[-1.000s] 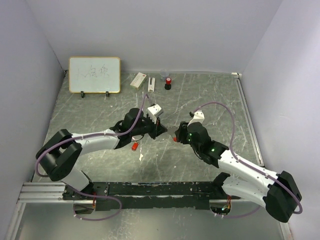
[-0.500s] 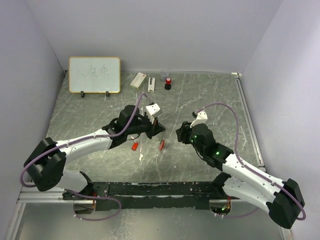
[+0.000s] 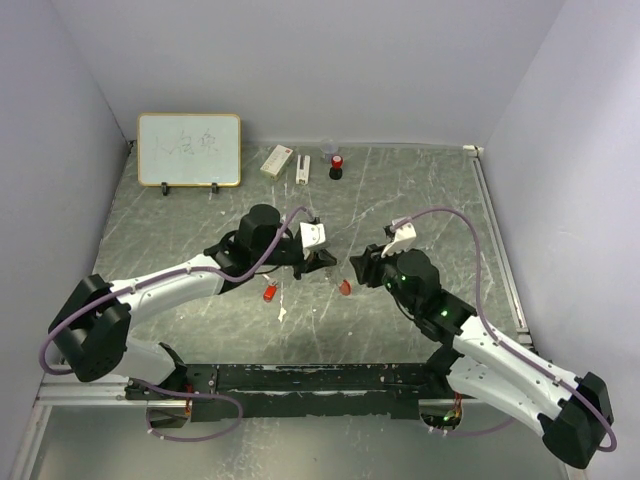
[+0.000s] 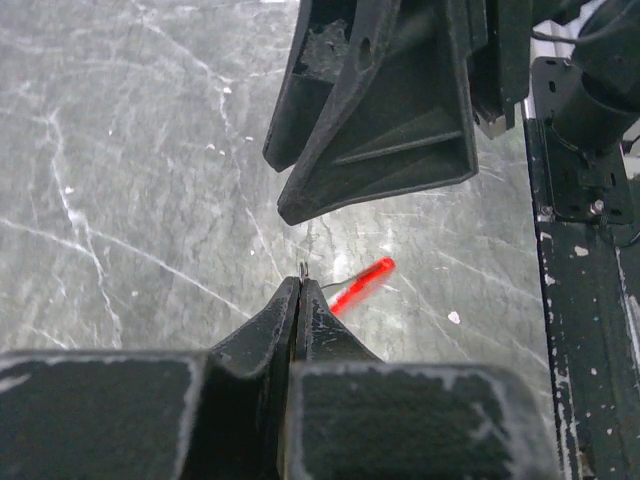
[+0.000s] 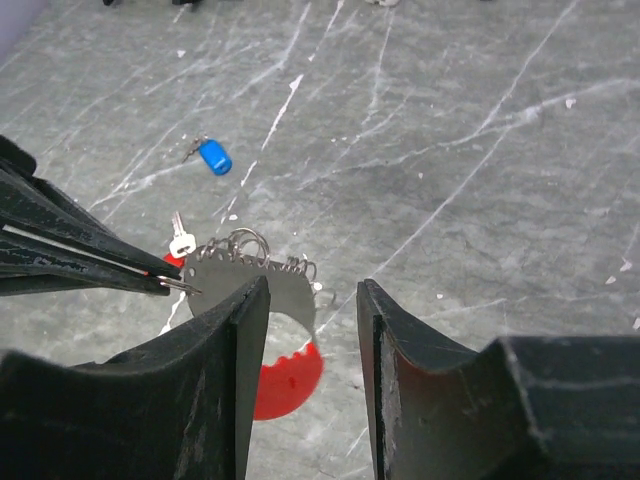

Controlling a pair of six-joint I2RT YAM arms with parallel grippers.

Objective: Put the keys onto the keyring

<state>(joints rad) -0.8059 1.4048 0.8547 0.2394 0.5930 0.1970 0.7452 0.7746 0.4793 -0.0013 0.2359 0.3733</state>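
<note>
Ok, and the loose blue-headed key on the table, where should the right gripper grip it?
The blue key lies flat on the table, so its thin metal end gives little to pinch; the plastic head is its thickest part. Probably take that head from straight above. The right gripper is open, while the left gripper is shut on the keyring.

overhead view, two close wrist views

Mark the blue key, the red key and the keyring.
blue key (image 5: 214, 157), right wrist view, on its plastic head.
red key (image 3: 269, 293), top view, on its red head.
keyring (image 5: 290, 385), right wrist view, on its red strap.
</note>
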